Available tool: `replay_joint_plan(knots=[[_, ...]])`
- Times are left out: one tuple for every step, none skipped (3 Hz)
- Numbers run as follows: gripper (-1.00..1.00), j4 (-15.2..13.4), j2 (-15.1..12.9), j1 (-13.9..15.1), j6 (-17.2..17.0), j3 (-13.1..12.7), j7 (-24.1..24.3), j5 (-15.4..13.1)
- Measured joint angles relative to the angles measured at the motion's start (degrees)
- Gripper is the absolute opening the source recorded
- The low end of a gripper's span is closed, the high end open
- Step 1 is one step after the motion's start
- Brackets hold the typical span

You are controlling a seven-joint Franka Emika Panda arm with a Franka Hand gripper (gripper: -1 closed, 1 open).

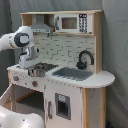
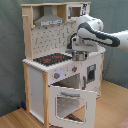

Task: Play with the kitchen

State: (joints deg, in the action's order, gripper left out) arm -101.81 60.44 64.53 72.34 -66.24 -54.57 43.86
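Kitchen play is centred on the tall white and light-wood toy kitchen [image 1: 65,70], which stands on a wooden floor against a grey backdrop in both exterior views. Its windowed oven door [image 2: 70,102] is seen hanging open below the black hob [image 2: 51,59] in the second exterior view. A small metal pot [image 1: 40,69] is seen on the hob side of the worktop, just beside the grey sink [image 1: 74,74] with its black faucet [image 1: 84,58]. The white robot arm [image 2: 102,35] is reached over the hob, and its hand [image 2: 78,50] is held directly above the pot [image 2: 79,55], close to or touching the rim. Whether the fingers are parted or closed on the pot cannot be told.

The step in hand is judged to be handling of the pot at the hob. The next move would call for a firm hold at the rim and a level lift or slide, with the faucet and hood [image 2: 49,21] kept clear.
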Motion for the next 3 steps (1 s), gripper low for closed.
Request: replay_joint_plan(knots=[[-1.00,-4.7,0.0,-3.4,3.7,2.2,-0.6,-0.3],[-1.00,-8.2,0.0,-6.1,7.6,4.7,-0.8,-0.3],[-1.00,-8.9,-0.1,-5.8,13.3,6.1,-0.8,-0.2]])
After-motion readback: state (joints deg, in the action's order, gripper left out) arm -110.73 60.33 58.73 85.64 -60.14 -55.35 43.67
